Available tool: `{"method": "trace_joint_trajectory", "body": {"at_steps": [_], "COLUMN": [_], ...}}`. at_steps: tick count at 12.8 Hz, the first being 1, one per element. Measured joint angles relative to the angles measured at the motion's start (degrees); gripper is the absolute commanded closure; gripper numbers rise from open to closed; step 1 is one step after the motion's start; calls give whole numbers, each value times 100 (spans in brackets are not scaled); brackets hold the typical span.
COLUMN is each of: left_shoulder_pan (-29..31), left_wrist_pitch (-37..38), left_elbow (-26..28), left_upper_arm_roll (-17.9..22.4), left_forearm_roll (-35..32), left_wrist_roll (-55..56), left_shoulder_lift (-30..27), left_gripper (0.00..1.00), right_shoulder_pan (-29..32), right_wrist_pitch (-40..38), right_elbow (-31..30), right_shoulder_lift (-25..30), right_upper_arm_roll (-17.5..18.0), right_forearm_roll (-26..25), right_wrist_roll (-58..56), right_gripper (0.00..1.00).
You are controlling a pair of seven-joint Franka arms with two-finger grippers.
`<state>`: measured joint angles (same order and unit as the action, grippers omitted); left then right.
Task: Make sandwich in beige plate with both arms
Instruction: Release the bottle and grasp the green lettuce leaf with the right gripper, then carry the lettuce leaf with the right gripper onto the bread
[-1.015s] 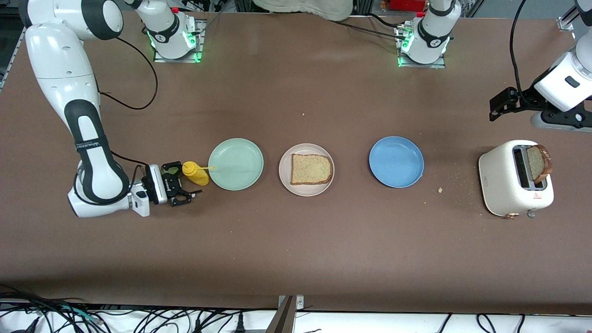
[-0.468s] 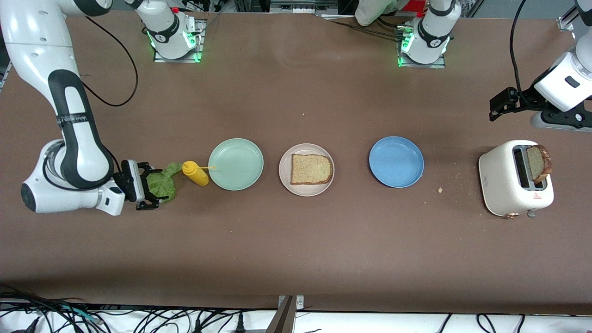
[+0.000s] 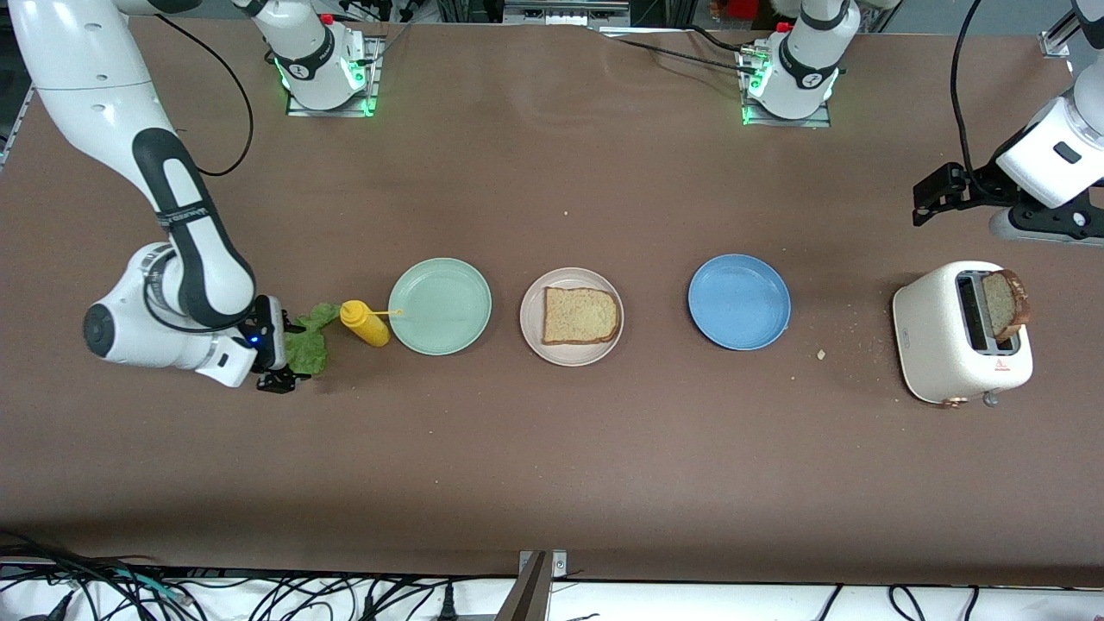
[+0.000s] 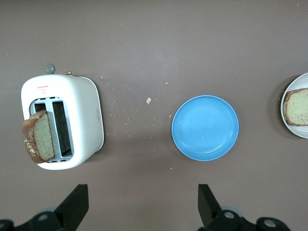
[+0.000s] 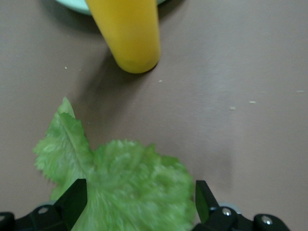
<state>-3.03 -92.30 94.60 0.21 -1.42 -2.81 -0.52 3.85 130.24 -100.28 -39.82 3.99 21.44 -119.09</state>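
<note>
While the left gripper (image 4: 139, 207) waits spread over bare table, the right gripper's (image 5: 137, 204) 2 fingers straddle ruffled lettuce (image 5: 125, 185).

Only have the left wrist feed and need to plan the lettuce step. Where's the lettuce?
Observer: The lettuce leaf lies on the table toward the right arm's end, beside a yellow bottle.
Operator: Right pincer on it?
Observer: The right pincer is open, one finger either side of the leaf, not closed on it.
Operator: Anything between the leaf and the beige plate?
Observer: The bottle, then a mint-green plate; the bottle's nozzle reaches that plate's rim.
</note>
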Motion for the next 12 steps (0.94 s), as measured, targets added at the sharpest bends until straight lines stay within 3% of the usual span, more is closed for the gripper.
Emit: {"method": "trace_joint_trajectory", "body": {"at_steps": [1,4,9,12], "left_shoulder_pan": [0,0,2,2], "left_wrist_pitch": [0,0,0,0], "left_elbow": [0,0,0,0], "left_upper_arm_roll": [0,0,1,4], "left_forearm_roll": [0,0,0,0], "left_wrist_roll": [0,0,0,0], "left_shoulder_lift": [0,0,0,0], "left_gripper": [0,0,0,0], "right_shoulder_pan": [-8,12,53,54], "right_wrist_pitch": [160,191,-172,-1072], "right_elbow": [-116,-147,-149,-68], "right_shoulder_lift": [1,49,323,775], "right_upper_arm_roll": [15,24,23,22], "right_forearm_roll": [1,52,92,91], "right_wrist_roll": [0,-70,-460,143], "right_gripper": [18,100,100,100]}}
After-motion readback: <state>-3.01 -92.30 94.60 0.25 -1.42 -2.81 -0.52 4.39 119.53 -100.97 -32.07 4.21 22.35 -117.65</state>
